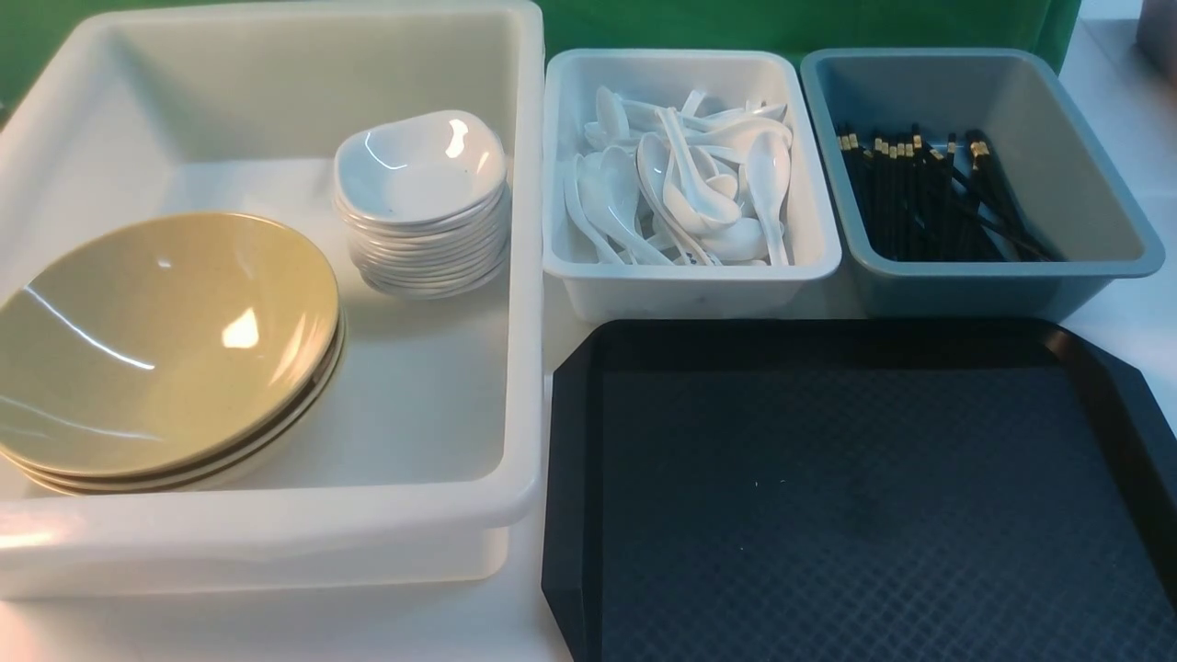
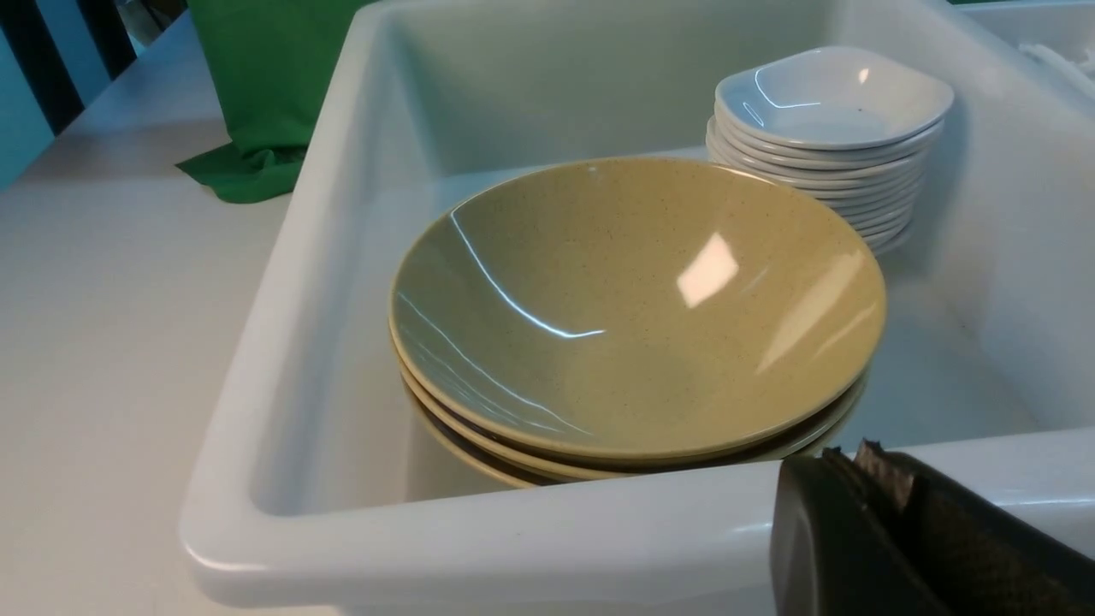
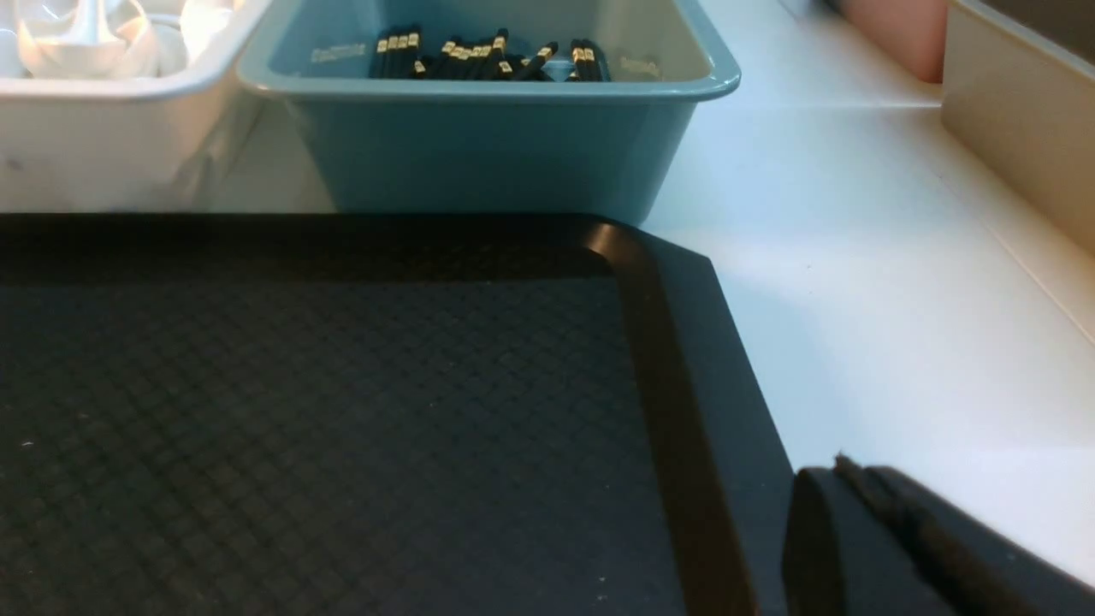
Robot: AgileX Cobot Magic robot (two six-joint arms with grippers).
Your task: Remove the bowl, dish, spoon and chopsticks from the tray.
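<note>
Nearest the robot, the black tray [image 1: 855, 496] lies at the front right of the bench, cut corners and raised rim plain to see, its diamond-textured floor bare. The right gripper [image 3: 855, 492] shows only in its wrist view, over the tray's right rim, dark fingers [image 3: 821, 547] pressed together with nothing between them. At the front left, the left gripper [image 2: 855, 466] hangs just outside the near wall of the big white tub [image 1: 276, 542], its jaws likewise closed on nothing. Inside that tub, toward the front left, the bowl [image 1: 156, 340] sits on top of a short stack of its kind, glossy olive-tan, wide and shallow, finely speckled. Behind it, toward the tub's far right, the dish [image 1: 418, 170] caps a tall stack of white dishes, small, glossy, rounded-square. Farther back, just beyond the tray, a smaller white tub [image 1: 690, 280] holds a heap of white soup spoons, the spoon [image 1: 768, 179] lying among them scoop up. At the far right, a grey-blue tub [image 1: 975, 276] holds the chopsticks [image 1: 919, 193], black with gold bands, bundled lengthwise. No writing can be read anywhere.
</note>
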